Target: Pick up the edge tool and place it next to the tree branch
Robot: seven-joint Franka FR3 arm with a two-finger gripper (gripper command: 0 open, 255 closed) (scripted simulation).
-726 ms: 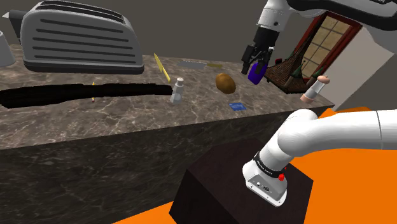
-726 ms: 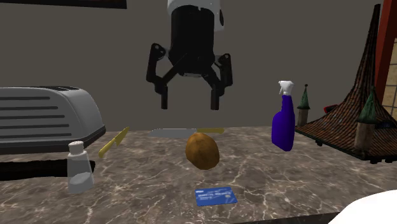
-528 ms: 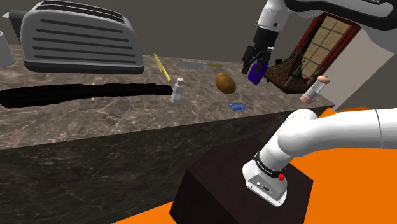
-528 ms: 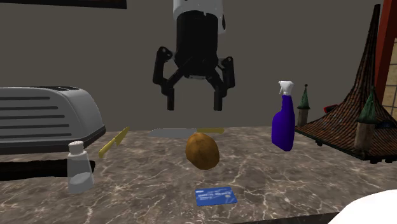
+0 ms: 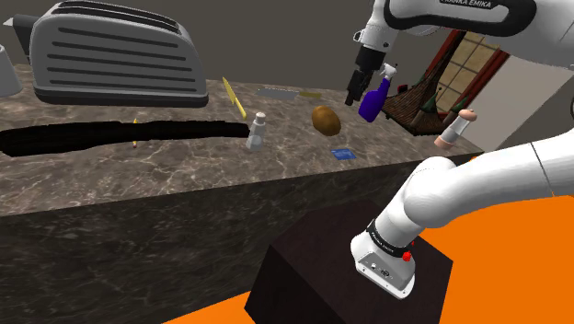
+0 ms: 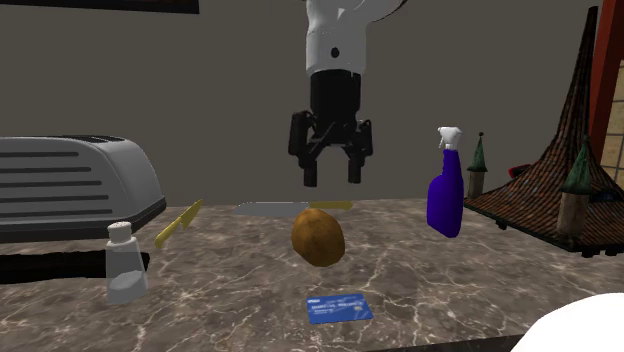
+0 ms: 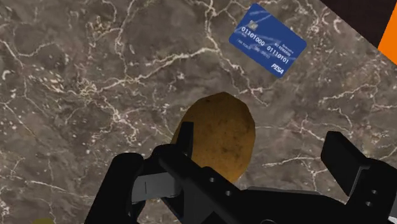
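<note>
The claw [image 6: 332, 180] hangs in the air above the dark marbled worktop [image 6: 220, 290], pointing down. Its two black fingers stand moderately apart and there is nothing between them. In the shoulder view the claw [image 5: 351, 98] sits just left of the purple spray bottle [image 5: 371, 103].

The edge tool is a knife [image 6: 285, 207] lying flat on the worktop, untouched. In the second exterior view it is below the claw. Its yellowish handle end is roughly under the fingertips and its grey blade runs towards that view's left. The tree branch [image 6: 178, 222], a long black stick, lies flat further to that side of the claw, past the blade tip, with a gap of bare worktop between the two.

A brown potato [image 6: 318, 236] sits below the claw and in front of the knife. In the wrist view the potato [image 7: 219, 133] lies under the claw [image 7: 261, 137], close against one finger and clear of the other. A blue card [image 7: 270, 39] lies flat on the worktop [image 7: 95, 76] in front of the potato.

To the second exterior view's right of the claw and lower, the spray bottle [image 6: 445, 200] stands upright. Well off to the other side stand a small white bottle [image 6: 125, 265] and a grey toaster [image 6: 70, 185].
</note>
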